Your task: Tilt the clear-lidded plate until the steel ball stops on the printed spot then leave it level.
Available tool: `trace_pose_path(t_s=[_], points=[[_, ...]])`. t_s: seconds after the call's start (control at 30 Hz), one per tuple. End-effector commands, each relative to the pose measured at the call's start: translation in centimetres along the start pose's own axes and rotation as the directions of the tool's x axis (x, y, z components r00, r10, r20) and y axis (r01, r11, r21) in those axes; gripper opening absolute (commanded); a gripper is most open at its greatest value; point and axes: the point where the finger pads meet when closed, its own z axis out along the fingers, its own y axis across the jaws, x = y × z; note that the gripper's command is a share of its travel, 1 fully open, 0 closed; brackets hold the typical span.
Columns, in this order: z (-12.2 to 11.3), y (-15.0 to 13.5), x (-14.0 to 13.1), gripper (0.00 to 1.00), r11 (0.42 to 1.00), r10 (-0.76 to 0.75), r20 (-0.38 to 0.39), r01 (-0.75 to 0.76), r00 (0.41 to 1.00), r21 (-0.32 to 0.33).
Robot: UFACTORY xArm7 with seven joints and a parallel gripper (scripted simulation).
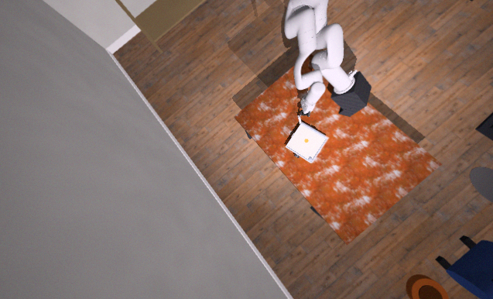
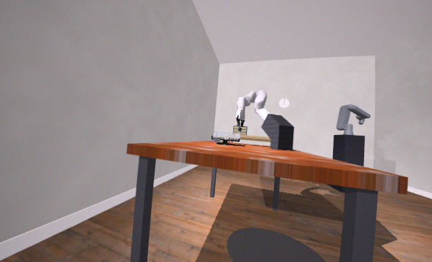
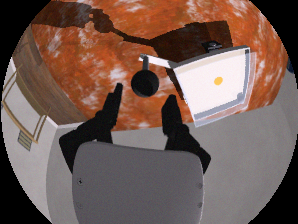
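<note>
Orange-grained table [image 1: 371,182], white plate, arm poised over the plate's handle knob.

White arm [image 1: 313,46] reaches from its dark pedestal [image 1: 357,97] toward the square clear-lidded plate [image 1: 299,146], which rests on a small stand near the table's far-left part. The gripper [image 3: 141,111] hangs above the dark knob [image 3: 145,82] at the plate's corner — jaws partly open, about mid-range, holding nothing. The orange printed spot [image 3: 218,80] sits near the plate's middle; the steel ball is too small to pick out for sure. Risk, as I judge it: closing off-centre on the knob would jolt the plate — sending the ball past the spot — or leave the plate tilted.
</note>
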Motion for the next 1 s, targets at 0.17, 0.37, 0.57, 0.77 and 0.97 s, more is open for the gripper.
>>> trace_pose_path(t_s=[0.17, 0.37, 0.57, 0.77, 0.97], points=[[0.56, 0.08, -0.1, 0.61, 1.0, 0.001, 0.002, -0.001, 1.0, -0.002], [0.9, 0.08, -0.12, 0.61, 1.0, 0.001, 0.002, -0.001, 1.0, -0.002], [1.05, 0.08, -0.12, 0.61, 1.0, 0.001, 0.002, -0.001, 1.0, -0.002], [1.17, 0.08, -0.13, 0.61, 1.0, 0.001, 0.002, -0.001, 1.0, -0.002], [1.19, 0.08, -0.13, 0.61, 1.0, 0.001, 0.001, -0.001, 1.0, -0.002]])
